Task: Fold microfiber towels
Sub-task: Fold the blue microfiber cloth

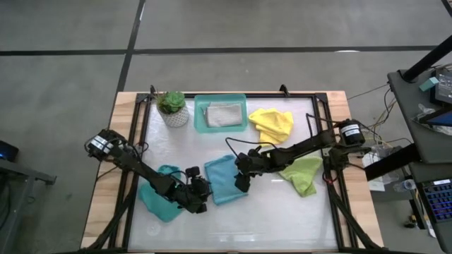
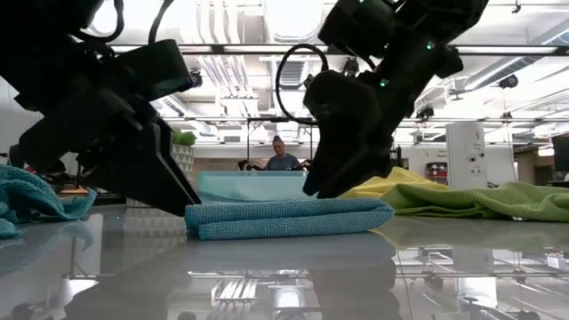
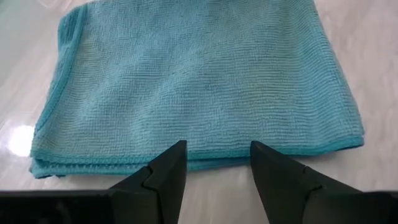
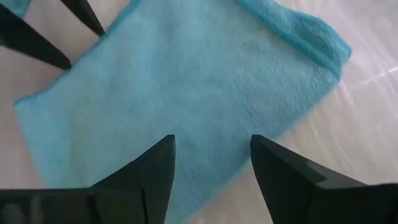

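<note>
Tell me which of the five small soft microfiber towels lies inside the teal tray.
The light grey microfiber towel lies inside the rigid teal rectangular tray. The two teal-blue, the yellow and the lime green ones lie on the table itself.

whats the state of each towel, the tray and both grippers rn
folded teal towel: flat, folded, between both grippers
other teal towel: crumpled, under left arm
yellow towel: crumpled
lime green towel: loose, unfolded
grey towel: folded, in tray
tray: holds grey towel
left gripper: jaws open, empty
right gripper: jaws open, empty
</note>
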Motion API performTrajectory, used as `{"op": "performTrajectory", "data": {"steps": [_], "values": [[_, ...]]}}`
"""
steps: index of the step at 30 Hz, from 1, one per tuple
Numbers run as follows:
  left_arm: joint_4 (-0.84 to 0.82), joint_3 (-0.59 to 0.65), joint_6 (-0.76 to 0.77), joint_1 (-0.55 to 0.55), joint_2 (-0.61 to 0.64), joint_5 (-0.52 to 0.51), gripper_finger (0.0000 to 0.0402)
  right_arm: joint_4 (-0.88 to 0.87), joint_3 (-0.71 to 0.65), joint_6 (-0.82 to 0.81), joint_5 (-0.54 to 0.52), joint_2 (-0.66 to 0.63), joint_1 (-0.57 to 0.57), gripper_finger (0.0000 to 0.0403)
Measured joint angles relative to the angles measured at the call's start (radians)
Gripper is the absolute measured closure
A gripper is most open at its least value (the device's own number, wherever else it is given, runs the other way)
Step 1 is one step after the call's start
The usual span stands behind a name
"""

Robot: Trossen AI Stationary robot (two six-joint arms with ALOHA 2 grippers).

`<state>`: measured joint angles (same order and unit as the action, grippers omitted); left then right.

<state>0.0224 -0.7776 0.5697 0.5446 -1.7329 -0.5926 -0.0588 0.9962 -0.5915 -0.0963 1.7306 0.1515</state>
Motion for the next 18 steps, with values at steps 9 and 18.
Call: {"op": "performTrajectory", "data": {"steps": [9,18], "values": [[0.004,-0.001,0.0,-0.002,0.0,0.006,0.024,0.071,0.0,-0.013,0.028,0.028,-0.012,0.023],[0.007,-0.001,0.002,-0.002,0.0,0.012,0.024,-0.047,0.0,-0.012,0.052,0.002,-0.048,0.0239]]}}
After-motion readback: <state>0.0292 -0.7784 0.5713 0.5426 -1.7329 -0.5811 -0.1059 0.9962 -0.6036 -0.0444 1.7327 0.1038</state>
